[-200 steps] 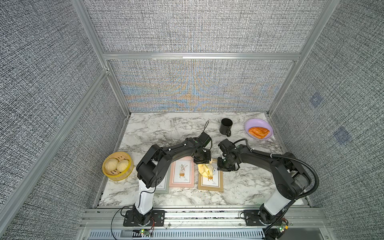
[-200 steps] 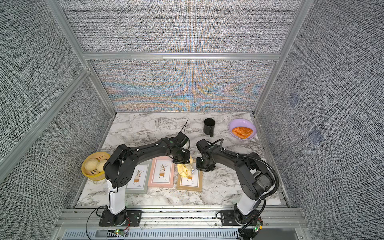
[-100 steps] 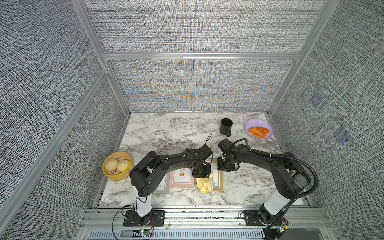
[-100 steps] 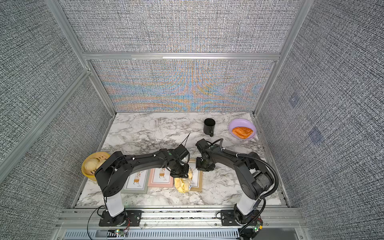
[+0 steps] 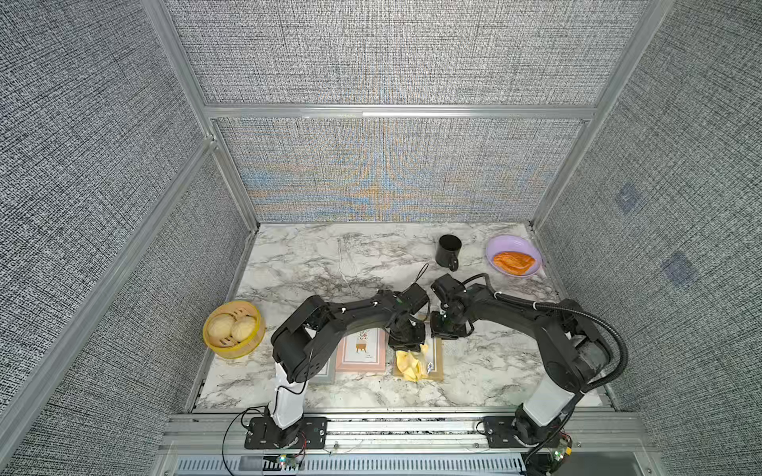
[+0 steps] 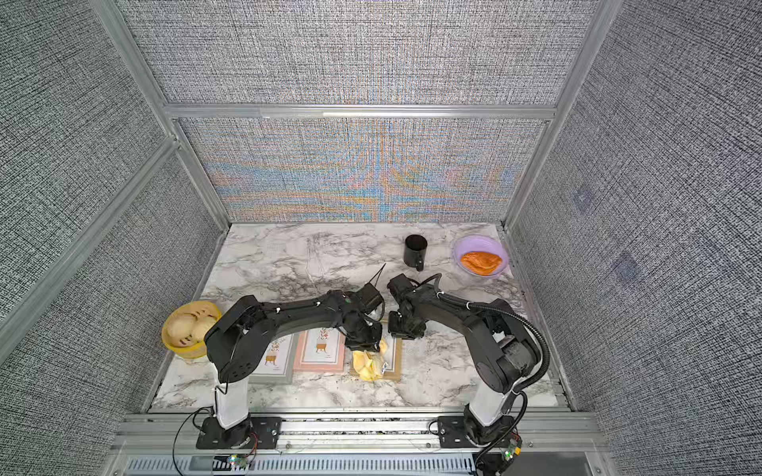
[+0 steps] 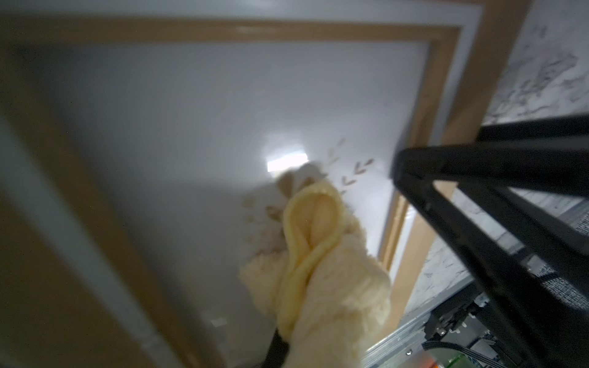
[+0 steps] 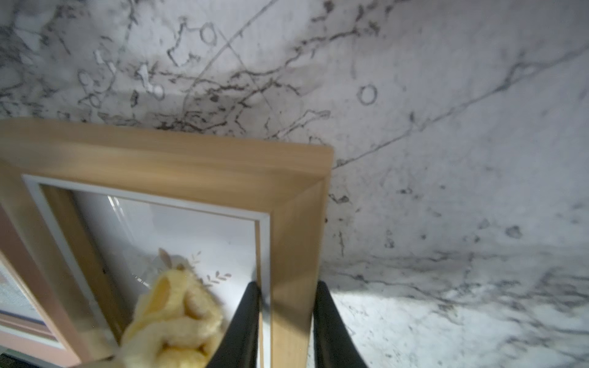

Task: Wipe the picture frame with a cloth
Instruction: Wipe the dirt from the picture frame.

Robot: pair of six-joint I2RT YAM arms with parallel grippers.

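Observation:
A wooden picture frame (image 5: 438, 357) (image 6: 395, 359) lies flat near the table's front edge, rightmost in a row of three. The pale-yellow cloth (image 5: 410, 364) (image 6: 369, 364) (image 7: 322, 270) is bunched on the frame's glass. My left gripper (image 5: 406, 334) (image 6: 363, 336) is shut on the cloth and presses it down; its fingertips are buried in the fabric. My right gripper (image 5: 447, 329) (image 8: 287, 286) is shut on the frame's right-hand rail (image 8: 296, 255) near the far corner, one black finger on each side. The cloth (image 8: 172, 321) lies just beside it.
A pink frame (image 5: 362, 350) and a grey frame (image 6: 274, 358) lie to the left of the wooden one, the grey one partly under my left arm. A bamboo steamer with buns (image 5: 233, 329) stands at the left edge. A black mug (image 5: 448, 251) and a purple plate of pastry (image 5: 513, 261) are at the back right.
My left gripper has dragged the cloth across the glass toward the frame's near edge, most of it in the first half second. My right gripper has stayed clamped on the frame.

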